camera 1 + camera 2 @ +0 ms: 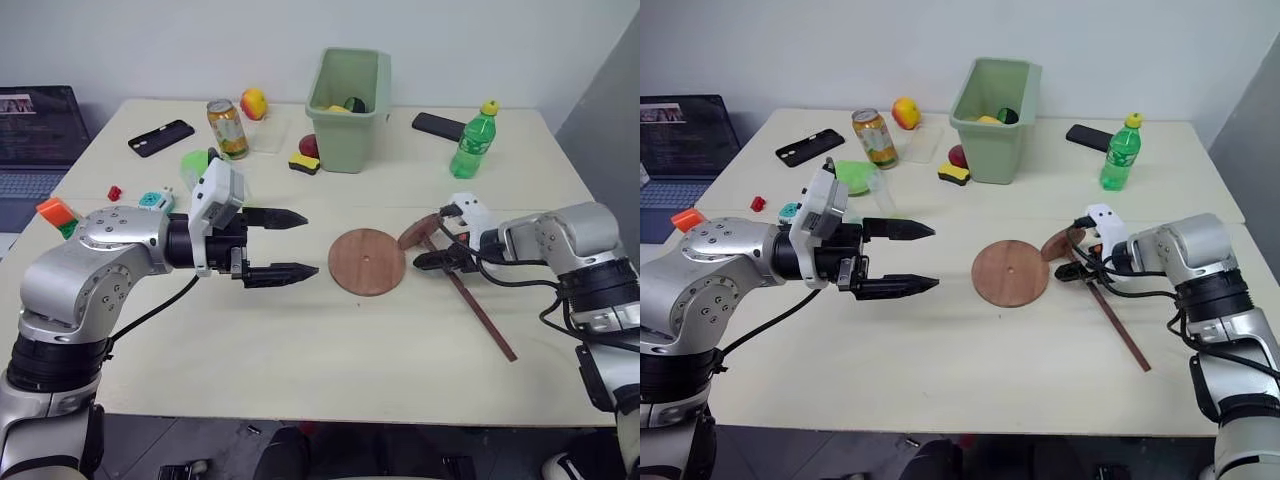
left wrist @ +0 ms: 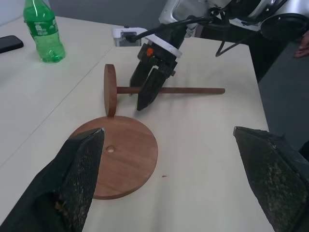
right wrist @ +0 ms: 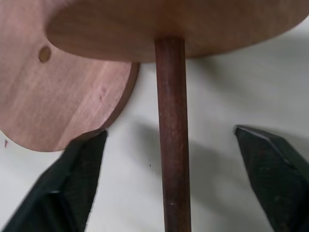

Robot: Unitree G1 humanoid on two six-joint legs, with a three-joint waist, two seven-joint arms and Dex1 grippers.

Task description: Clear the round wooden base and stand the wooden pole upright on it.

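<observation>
Disc of flat reddish-brown wood, the round base [image 1: 367,261], lies bare near the middle of the pale surface [image 1: 300,350]. Just beside it toward the right edge lies the slim dark-brown wooden pole [image 1: 478,310], flat, its thick round cap close against the disc's rim. Right tool [image 1: 440,260] sits low over the pole near the cap, fingers apart on either side of the rod, not clamped. Left tool [image 1: 285,245] hovers left of the disc, fingers wide apart, empty.
</observation>
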